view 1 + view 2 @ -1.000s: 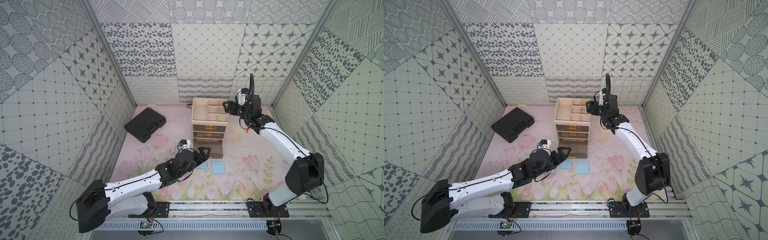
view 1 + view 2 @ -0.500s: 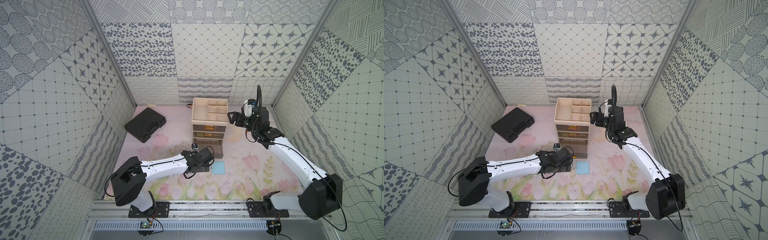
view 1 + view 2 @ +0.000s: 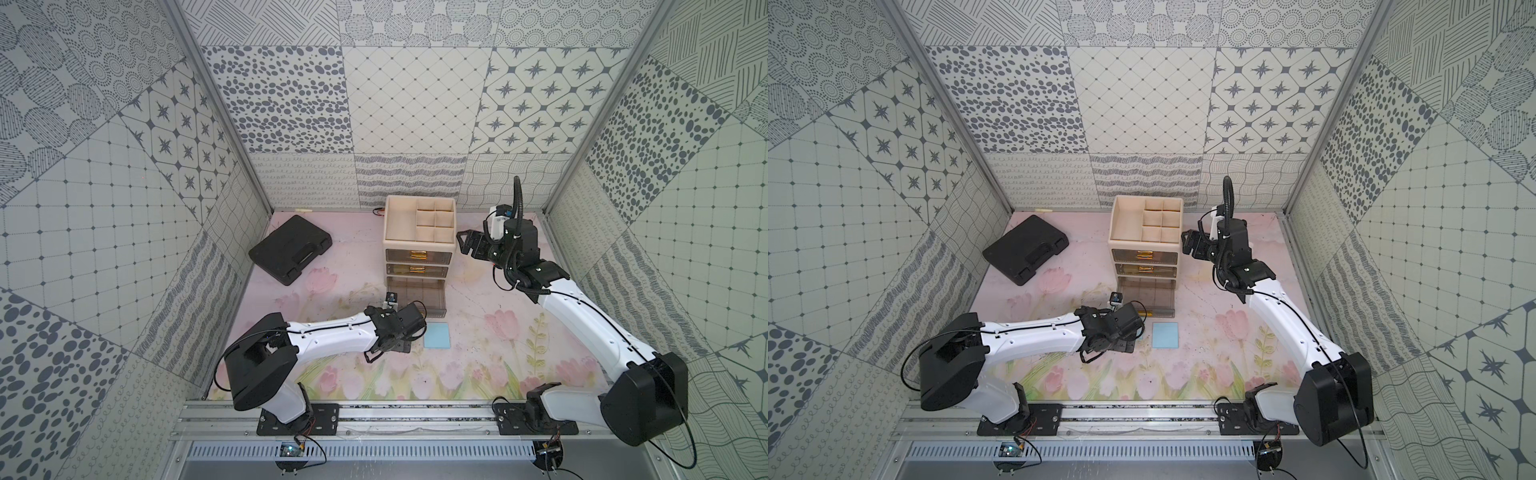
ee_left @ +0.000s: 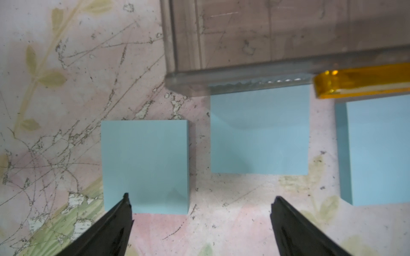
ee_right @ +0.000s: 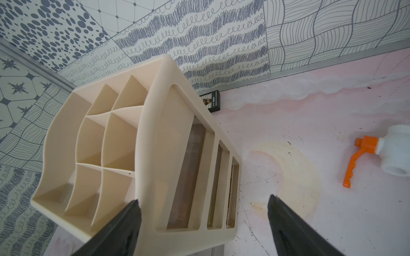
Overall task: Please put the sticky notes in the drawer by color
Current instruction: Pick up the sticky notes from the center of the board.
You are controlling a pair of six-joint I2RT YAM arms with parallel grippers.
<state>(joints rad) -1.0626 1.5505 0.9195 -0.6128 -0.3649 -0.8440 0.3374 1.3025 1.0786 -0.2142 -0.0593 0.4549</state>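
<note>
- Left gripper (image 4: pixel 200 202) hung open and empty, low over the mat (image 4: pixel 55 110).
- Three blue pads (image 4: pixel 259 133) lay flat on the mat, in a row before the pulled-out bottom drawer (image 4: pixel 244 40).
- First pad (image 4: pixel 145 166) sat at one left fingertip (image 4: pixel 126 206); whether they touched could not be told.
- Second pad (image 4: pixel 259 150) reached just under the drawer's front.
- Third pad (image 4: pixel 377 153) lay by the gold handle (image 4: pixel 363 79).
- Right gripper (image 5: pixel 203 201) stood open and empty, just beside the cabinet (image 5: pixel 155 144).
- The two upper drawers were shut.
- Black case (image 3: pixel 291 249) lay well apart.
</note>
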